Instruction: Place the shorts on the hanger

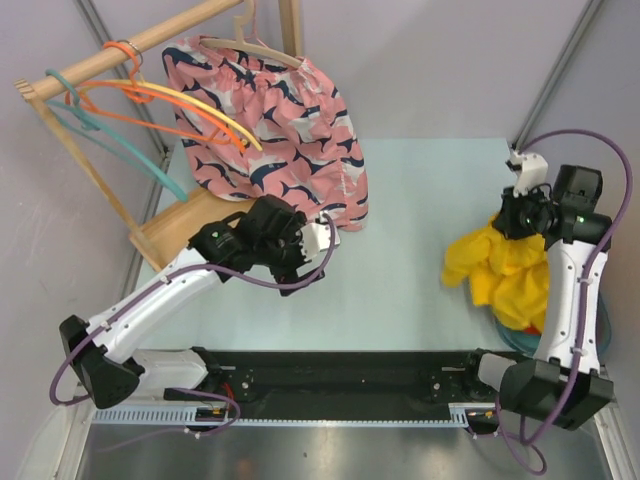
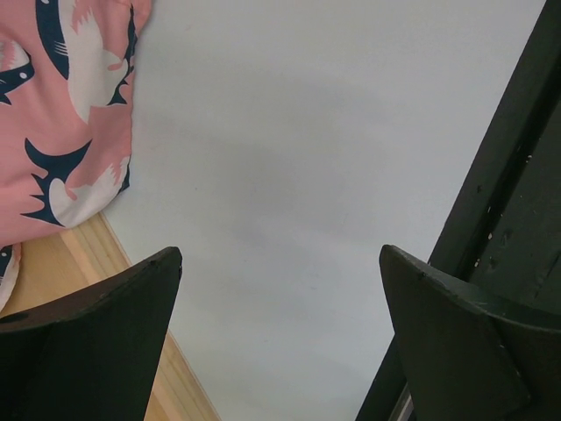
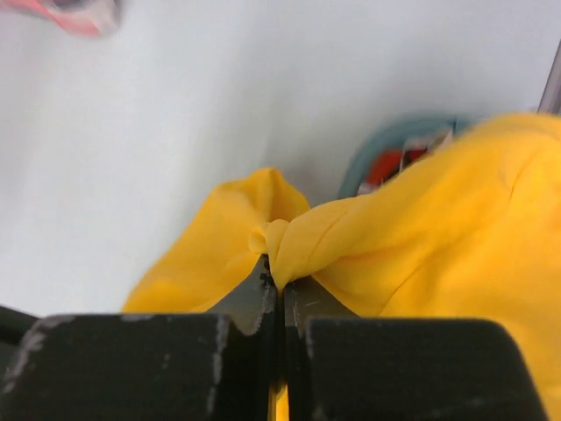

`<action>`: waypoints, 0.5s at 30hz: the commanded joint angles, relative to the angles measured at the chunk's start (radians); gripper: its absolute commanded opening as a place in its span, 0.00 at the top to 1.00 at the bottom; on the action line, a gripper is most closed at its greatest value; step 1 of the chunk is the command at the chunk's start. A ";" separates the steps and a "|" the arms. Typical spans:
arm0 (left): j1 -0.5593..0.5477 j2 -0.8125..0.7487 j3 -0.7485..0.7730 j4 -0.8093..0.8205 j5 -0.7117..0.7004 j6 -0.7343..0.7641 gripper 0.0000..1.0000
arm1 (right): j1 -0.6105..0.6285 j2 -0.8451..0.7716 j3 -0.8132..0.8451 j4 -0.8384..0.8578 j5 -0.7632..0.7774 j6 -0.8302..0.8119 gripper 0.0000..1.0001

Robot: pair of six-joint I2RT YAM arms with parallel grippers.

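Looking down on a smooth, pale blue-grey table [image 1: 420,200] with two white-and-black robot arms mounted at its near edge.

At far left stands a light wooden rack [image 1: 120,55] with a round rod on top. Thin plastic hangers dangle from the rod: one teal hanger [image 1: 62,82], orange ones [image 1: 150,95] that overlap too closely to count, and one pale-yellow hanger [image 1: 235,122] with a long curved arm. The pale-yellow hanger is bare and sits just left of a single beige wooden hanger [image 1: 250,45]. On that hangs one pair of pink shorts [image 1: 290,130], soft and gathered at the waist, printed with navy and white whales.

The left gripper [image 1: 325,235] hovers well above the table, beside the hem of the pink shorts and the rack's flat wooden base. Its wrist camera shows two blunt black fingers [image 2: 114,333] spread wide with nothing between them, and bare table [image 2: 307,132], the pink shorts and the rack's base beyond.

At right, one pair of bright yellow shorts [image 1: 500,270] hangs in a rumpled bunch near the table's right edge, well apart from the rack. The right gripper [image 3: 276,281] presses its two scuffed black fingers together on a twisted fold of the matte yellow fabric [image 3: 421,228]. Behind the fabric a curved teal rim [image 3: 368,162] shows, with something red inside, too blurred to identify.
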 commanded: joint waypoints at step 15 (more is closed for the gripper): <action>0.172 -0.046 0.124 0.093 0.088 -0.175 0.01 | 0.465 0.164 0.499 0.379 -0.112 0.522 1.00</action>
